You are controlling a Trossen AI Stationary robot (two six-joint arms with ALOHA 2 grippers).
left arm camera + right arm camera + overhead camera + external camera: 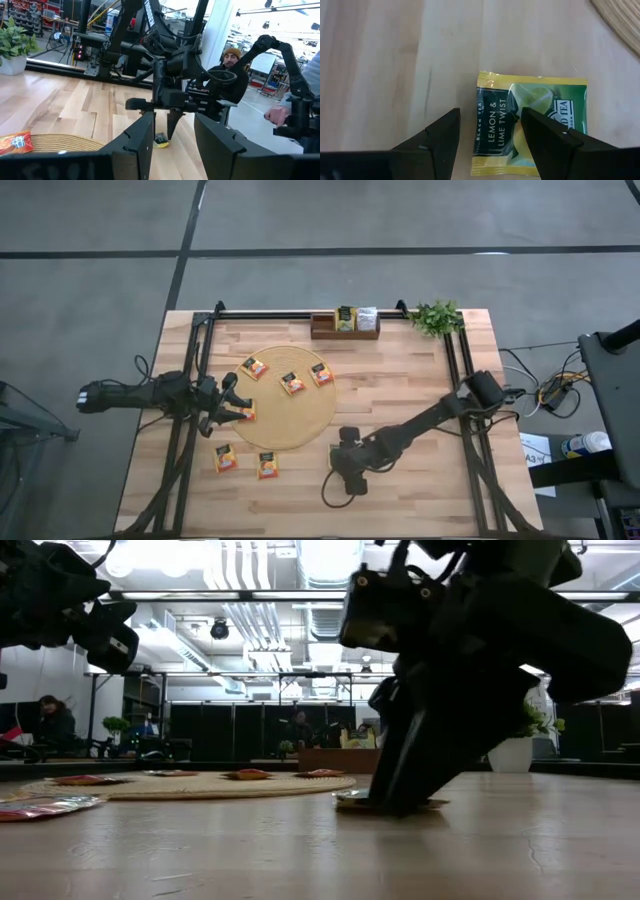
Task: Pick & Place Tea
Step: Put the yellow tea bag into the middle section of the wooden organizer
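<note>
Right gripper point(487, 142) sits jaws apart straddling the green-yellow sachet's point(532, 125) edge — not clenched yet, lined up for grabbing.

Left gripper point(172, 145) hovers open, holding nothing.

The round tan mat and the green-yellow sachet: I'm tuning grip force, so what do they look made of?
Round tan mat: likely woven straw or rope, judging by its coiled ridges, matte. Green-yellow tea sachet: probably printed foil or plastic film, with a crimped edge and slight sheen.

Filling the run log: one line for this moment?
right claw: open, astride green-yellow sachet on table | left claw: open, at mat edge
</note>
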